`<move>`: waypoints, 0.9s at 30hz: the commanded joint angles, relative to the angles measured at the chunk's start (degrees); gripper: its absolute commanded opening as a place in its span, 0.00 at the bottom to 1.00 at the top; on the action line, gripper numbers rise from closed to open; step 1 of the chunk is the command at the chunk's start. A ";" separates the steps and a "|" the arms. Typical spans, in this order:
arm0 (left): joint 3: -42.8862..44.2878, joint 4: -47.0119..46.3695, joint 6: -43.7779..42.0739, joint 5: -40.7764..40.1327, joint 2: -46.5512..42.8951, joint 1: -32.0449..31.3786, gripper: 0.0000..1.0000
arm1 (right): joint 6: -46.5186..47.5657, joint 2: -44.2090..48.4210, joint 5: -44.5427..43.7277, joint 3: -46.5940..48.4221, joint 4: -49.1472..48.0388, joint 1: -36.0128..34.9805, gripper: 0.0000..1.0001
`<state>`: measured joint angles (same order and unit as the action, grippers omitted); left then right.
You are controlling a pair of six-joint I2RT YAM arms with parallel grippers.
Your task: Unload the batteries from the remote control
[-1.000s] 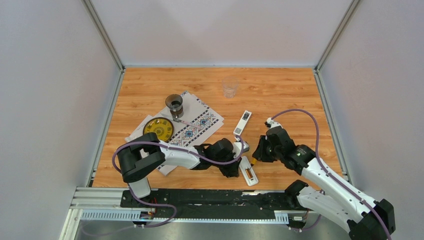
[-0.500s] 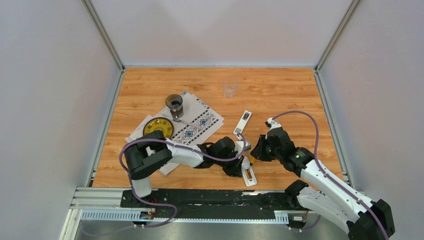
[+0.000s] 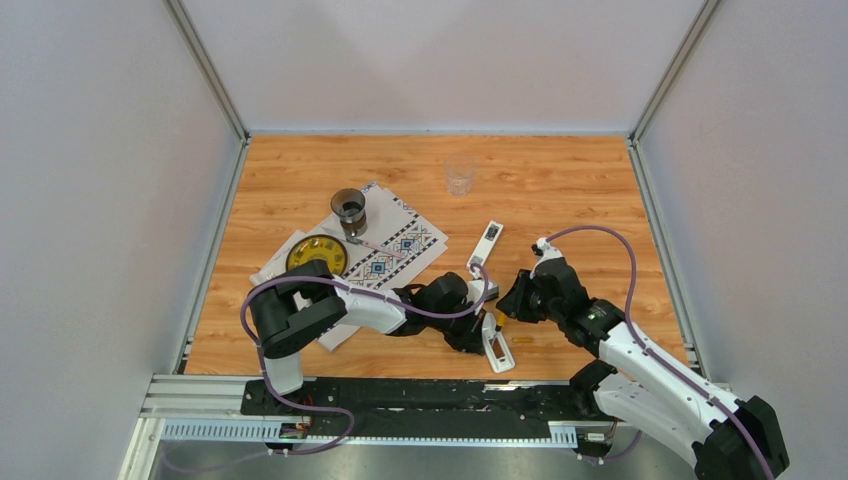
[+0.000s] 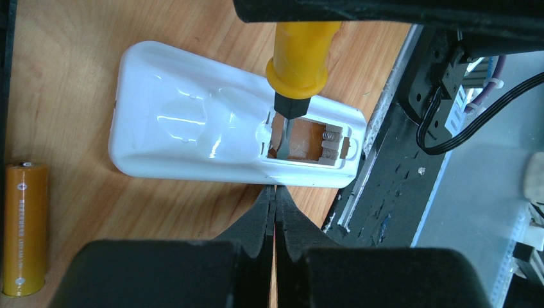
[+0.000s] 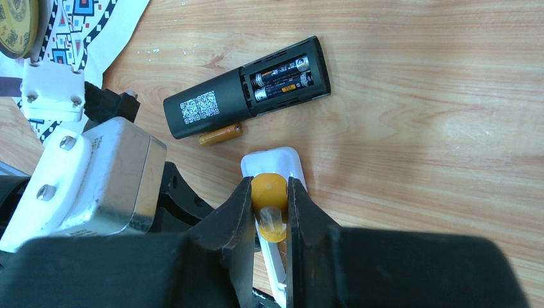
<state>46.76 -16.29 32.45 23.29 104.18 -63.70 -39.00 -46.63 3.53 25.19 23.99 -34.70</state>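
A white remote control [image 3: 497, 348] lies by the table's front edge with its battery bay [image 4: 312, 142] uncovered. My right gripper [image 5: 269, 187] [image 3: 509, 311] is shut on an orange-handled screwdriver [image 4: 301, 58] whose blade reaches into that bay. My left gripper [image 4: 274, 192] [image 3: 478, 335] is shut, empty, with its tips against the remote's side. One loose orange battery [image 4: 24, 228] rests on the wood beside the white remote. Another orange battery [image 5: 220, 135] lies next to a dark remote [image 5: 212, 106] that has two dark batteries [image 5: 282, 78] in its open bay.
Farther back stand a clear glass [image 3: 460, 177], a dark cup [image 3: 349, 208] and a yellow disc [image 3: 317, 257] on a patterned cloth [image 3: 400, 243]. The black front rail [image 3: 400, 395] runs just in front of the white remote's end.
My left gripper has closed fully, up against the white remote. The right arm with the screwdriver has shifted slightly left toward the remote's bay.
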 commanded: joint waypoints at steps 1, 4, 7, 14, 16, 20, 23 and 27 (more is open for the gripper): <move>-1.32 -3.31 0.60 -5.18 1.11 1.04 0.01 | -5.12 -0.57 9.92 0.21 3.08 -1.60 0.00; -1.50 -3.48 0.51 -5.27 0.67 1.21 0.02 | -3.19 -0.65 7.81 2.14 4.92 -1.69 0.00; -1.68 -3.04 0.08 -5.45 -0.38 1.30 0.03 | -1.96 -0.74 6.84 3.99 5.63 -1.60 0.00; -3.78 -1.90 -1.16 -6.68 -7.31 2.35 0.22 | 1.03 -1.09 5.71 9.34 6.77 -1.60 0.00; -4.40 -1.11 -1.86 -7.73 -10.83 2.70 0.30 | 2.00 -0.92 4.91 11.10 7.74 -1.69 0.00; -6.68 0.91 -3.97 -10.45 -17.51 3.93 0.55 | 3.40 -0.04 2.28 13.04 8.00 -1.60 0.00; -7.21 5.47 -7.12 -15.71 -22.61 4.64 0.71 | 4.72 0.66 -0.61 14.80 8.71 -1.60 0.00; -6.16 14.34 -14.14 -23.10 -27.18 5.08 0.89 | 6.48 1.72 -3.44 16.29 9.23 -1.51 0.00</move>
<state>40.03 -10.74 26.22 9.08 80.84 -59.13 -35.35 -46.57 4.27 37.98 33.01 -36.10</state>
